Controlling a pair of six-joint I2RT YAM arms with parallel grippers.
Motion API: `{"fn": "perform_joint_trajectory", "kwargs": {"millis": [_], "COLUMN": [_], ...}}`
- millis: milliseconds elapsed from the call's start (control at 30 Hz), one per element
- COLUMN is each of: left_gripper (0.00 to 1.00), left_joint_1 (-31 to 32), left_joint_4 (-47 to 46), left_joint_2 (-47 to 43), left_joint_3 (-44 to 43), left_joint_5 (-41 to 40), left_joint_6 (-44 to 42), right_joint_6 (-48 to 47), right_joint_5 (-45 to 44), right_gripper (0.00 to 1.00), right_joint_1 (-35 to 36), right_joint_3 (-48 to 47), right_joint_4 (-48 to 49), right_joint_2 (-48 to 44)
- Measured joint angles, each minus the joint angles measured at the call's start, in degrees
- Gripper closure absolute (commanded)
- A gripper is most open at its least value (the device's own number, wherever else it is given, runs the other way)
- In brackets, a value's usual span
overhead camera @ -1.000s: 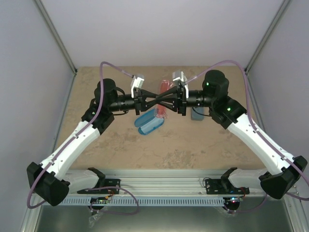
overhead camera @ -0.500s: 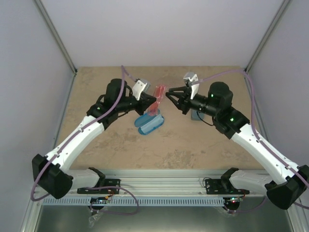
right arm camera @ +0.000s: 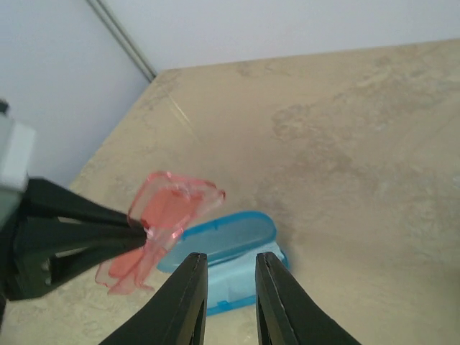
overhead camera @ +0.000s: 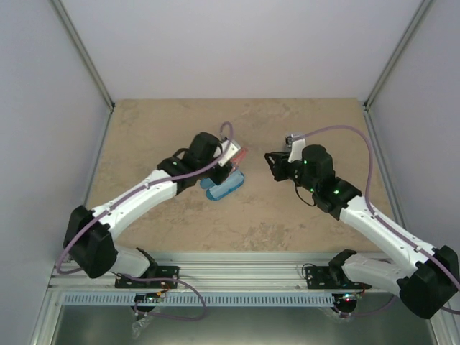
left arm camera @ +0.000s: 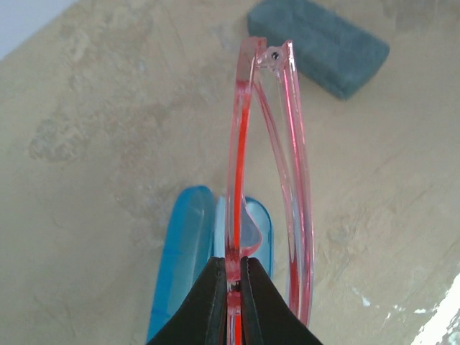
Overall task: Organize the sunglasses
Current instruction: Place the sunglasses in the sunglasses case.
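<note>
Over the table (overhead camera: 302,223), from the top camera, my left gripper (overhead camera: 236,158) is pinched tight on the red-orange sunglasses (overhead camera: 242,153), which sit at 12 o'clock of the open blue case (overhead camera: 224,185). My right gripper (overhead camera: 271,164) hangs at 3 o'clock of the sunglasses, apart from them.

On my left wrist camera, my fingertips (left arm camera: 214,287) clamp the frame at 6 o'clock. The folded pair runs edge-on up toward 12 o'clock. The blue case lies below it at 7 o'clock, and a grey-blue case (left arm camera: 320,43) lies on the table at 1 o'clock.

On my right wrist camera, my fingers (right arm camera: 188,302) stand slightly parted with nothing between them. The sunglasses show at 8 o'clock in my left gripper's hold, with the blue case just past my fingertips.
</note>
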State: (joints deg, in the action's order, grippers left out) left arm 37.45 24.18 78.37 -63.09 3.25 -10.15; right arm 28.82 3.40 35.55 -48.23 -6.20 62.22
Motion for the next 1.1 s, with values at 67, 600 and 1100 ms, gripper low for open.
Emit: {"fn": "perform_joint_trajectory", "kwargs": {"millis": [67, 600, 1100], "left_gripper": [1.0, 1.0, 0.96], "left_joint_1": [2.1, 8.0, 10.4], "left_joint_4": [0.2, 0.7, -0.9], "left_joint_2": [2.0, 12.4, 19.5], "left_joint_3": [0.5, 1.7, 2.1], "left_joint_5": [-2.8, -24.0, -34.3], "left_joint_6": [-0.8, -3.1, -4.0], "right_joint_6": [1.1, 4.8, 4.9], "right_joint_5": [-0.9, -3.2, -3.0], "right_gripper": [0.81, 0.82, 0.82], "right_joint_1": [-0.2, -3.4, -6.0], "right_joint_3": [1.2, 7.4, 9.6], "right_joint_4": [0.0, 0.3, 1.5], "right_joint_2": [-0.6, -2.8, -3.3]}}
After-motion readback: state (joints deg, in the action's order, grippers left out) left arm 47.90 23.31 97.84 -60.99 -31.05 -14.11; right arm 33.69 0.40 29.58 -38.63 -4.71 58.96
